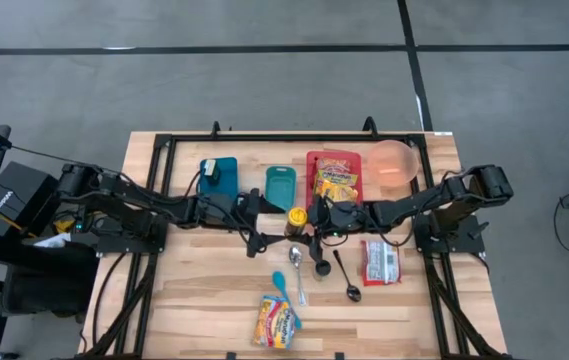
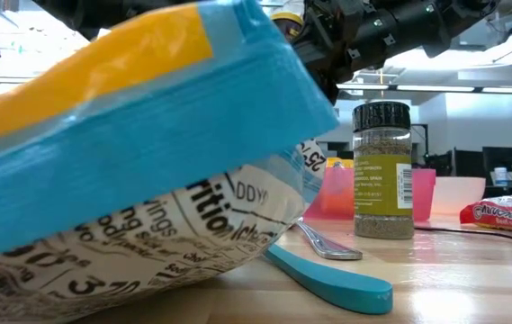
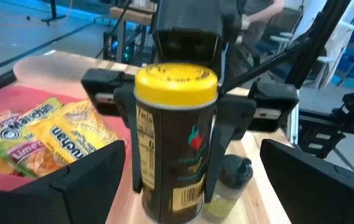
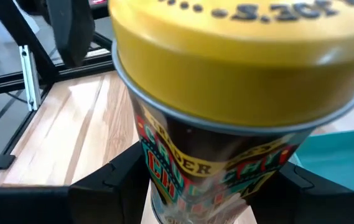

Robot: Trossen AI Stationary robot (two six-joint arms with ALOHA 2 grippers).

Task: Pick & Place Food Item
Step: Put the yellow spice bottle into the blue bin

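While the right gripper (image 3: 175, 112) clamps the yellow-lidded dark cylindrical can (image 3: 175, 140) (upright), the left gripper (image 1: 264, 222) gapes open just beside it.

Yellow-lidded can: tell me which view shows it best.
Left wrist view: the yellow-lidded can stands whole, gripped by the right gripper. The right wrist view crops it, the high view shows only its lid, the low view barely anything.

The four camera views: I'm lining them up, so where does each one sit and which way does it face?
High: overhead, straight down on the table; both arms show.
Low: at tabletop height behind a noodle packet, facing the room; arms overhead.
Left wrist: faces the yellow-lidded can held by the right gripper; its own open fingers at bottom.
Right wrist: pressed against the same can, the shared thing.
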